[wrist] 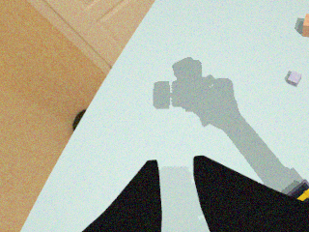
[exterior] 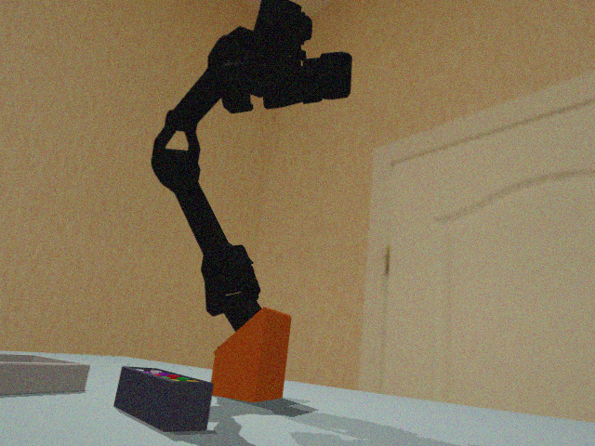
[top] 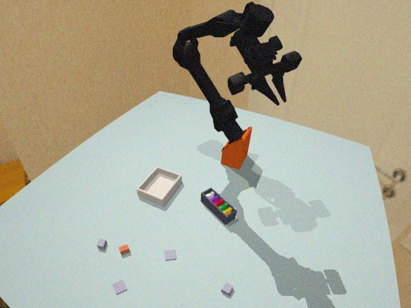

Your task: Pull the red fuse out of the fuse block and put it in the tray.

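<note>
Pincer (top: 280, 99) empty, aloft; wrist shows gap

Looks like a room in a home to us, not a lab. Tan textured walls (exterior: 86, 191) fill the background in every view. At the right of the exterior view we see a white panelled door (exterior: 485, 249) with a dark hinge at its left edge. The pale blue table (top: 298, 185) sits in a corner of the room; tan wall (wrist: 39, 123) shows at the left of the wrist view. A yellow-orange object (top: 9, 179) at the left edge of the top view; can't tell what.
</note>
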{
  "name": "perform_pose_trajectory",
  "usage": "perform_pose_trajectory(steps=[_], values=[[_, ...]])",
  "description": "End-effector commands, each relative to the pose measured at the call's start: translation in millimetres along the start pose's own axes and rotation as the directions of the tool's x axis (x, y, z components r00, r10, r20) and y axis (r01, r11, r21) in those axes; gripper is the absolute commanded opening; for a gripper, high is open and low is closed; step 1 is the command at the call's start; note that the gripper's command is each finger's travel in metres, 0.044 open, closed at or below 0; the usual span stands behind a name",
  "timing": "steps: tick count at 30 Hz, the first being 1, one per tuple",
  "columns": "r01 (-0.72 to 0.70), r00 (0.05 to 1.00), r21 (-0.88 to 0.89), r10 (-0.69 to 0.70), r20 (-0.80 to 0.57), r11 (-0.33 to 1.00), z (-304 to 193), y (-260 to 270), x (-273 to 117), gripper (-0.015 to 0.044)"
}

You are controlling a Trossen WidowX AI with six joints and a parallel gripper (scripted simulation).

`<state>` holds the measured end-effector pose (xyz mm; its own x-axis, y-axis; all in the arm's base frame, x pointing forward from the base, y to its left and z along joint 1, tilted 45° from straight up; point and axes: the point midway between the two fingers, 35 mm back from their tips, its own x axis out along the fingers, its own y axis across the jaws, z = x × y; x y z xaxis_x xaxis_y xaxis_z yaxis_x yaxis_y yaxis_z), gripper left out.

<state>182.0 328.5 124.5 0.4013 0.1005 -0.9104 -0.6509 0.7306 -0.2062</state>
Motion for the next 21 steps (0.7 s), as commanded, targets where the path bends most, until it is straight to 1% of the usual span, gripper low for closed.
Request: perform_pose_trajectory(steps=[1,4,7,11,15,17,21], values=[[0.178,0.978,0.201,-0.152,-0.14,0.963,-22,-52,49,0.0074],[0.304,0.942,0.315,-0.235,-0.239,0.899,-40,-85,77,0.0074],[0.432,0.888,0.404,-0.305,-0.343,0.806,-63,-118,101,0.0074],[0.597,0.791,0.478,-0.374,-0.484,0.644,-102,-160,128,0.0074],[0.74,0.668,0.497,-0.414,-0.618,0.452,-148,-200,144,0.0074],[0.777,0.628,0.492,-0.42,-0.656,0.392,-163,-210,147,0.0074],[0.782,0.622,0.491,-0.421,-0.661,0.384,-166,-212,147,0.0074]])
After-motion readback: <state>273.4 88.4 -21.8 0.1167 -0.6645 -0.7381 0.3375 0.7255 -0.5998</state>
